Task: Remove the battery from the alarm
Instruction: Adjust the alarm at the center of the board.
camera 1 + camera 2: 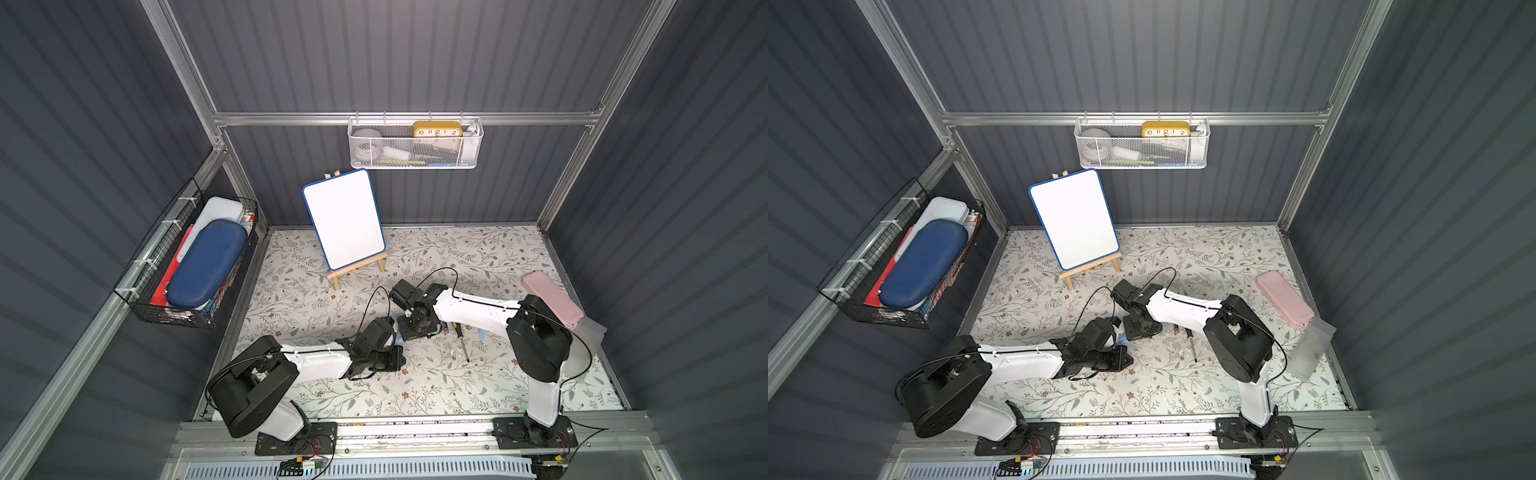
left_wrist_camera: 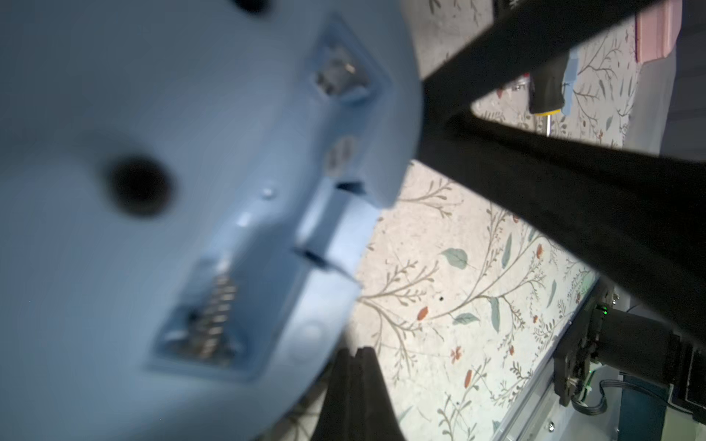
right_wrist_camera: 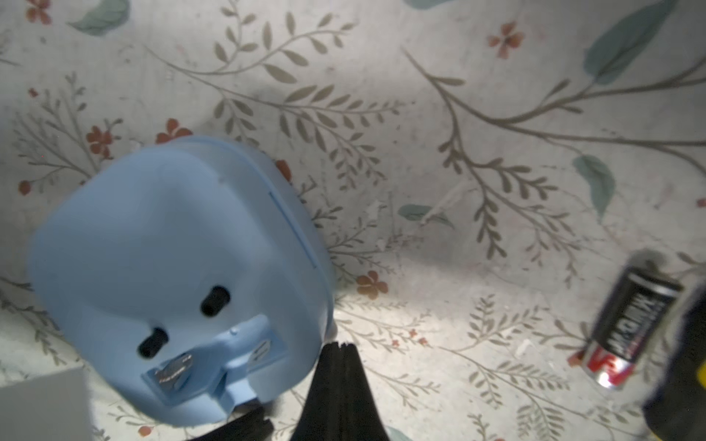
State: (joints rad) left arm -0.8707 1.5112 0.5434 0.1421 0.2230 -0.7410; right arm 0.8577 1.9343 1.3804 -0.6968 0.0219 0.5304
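Surface: floral-patterned tabletop sheet [image 1: 478, 257], pale with leaves and small red flowers, is seen walled by dark grey ribbed panels [image 1: 415, 54] on an aluminium frame.
Landmark: small light-blue rounded-square plastic alarm [image 3: 172, 275] is seen back side up, its battery slot uncovered, spring contact exposed [image 2: 217, 305].
Battery: dark cylindrical battery [image 3: 630, 328] lies on the sheet, well apart from the alarm, just beside the black-and-yellow-handled screwdriver [image 1: 462, 340].
Left gripper [image 2: 353, 353]: jaws closed together, empty, at the alarm's edge.
Right gripper [image 3: 338, 347]: jaws closed together, empty, just beside the alarm.
Room: blue-framed whiteboard on a wooden easel [image 1: 344, 218] stands beyond the alarm; white mesh basket [image 1: 415, 145] hangs on the back wall.
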